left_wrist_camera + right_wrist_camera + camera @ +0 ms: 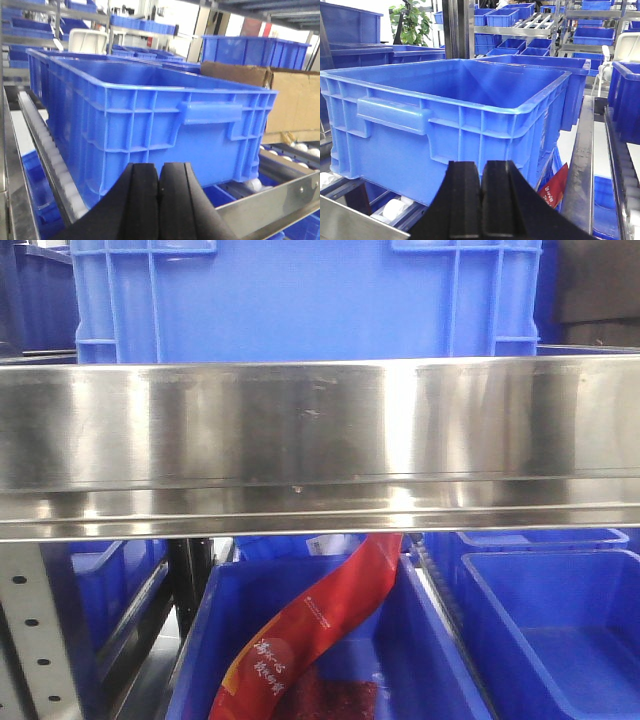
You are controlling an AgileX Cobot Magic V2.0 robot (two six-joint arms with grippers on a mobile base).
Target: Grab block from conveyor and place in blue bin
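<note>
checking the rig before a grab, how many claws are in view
2. The left claw sits low in the left wrist view, the right claw low in the right wrist view, both shut on nothing. The front view shows none.

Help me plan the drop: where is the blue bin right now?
The blue bin sits top centre in the front view, behind the steel rail; both wrist views show it on rollers just ahead of the shut claws.

Metal shelving racks (540, 22) stacked with blue crates fill the upper right; a leafy plant (412, 22) stands upper left in the right wrist view, a cardboard box (292, 102) at right in the left one.
</note>
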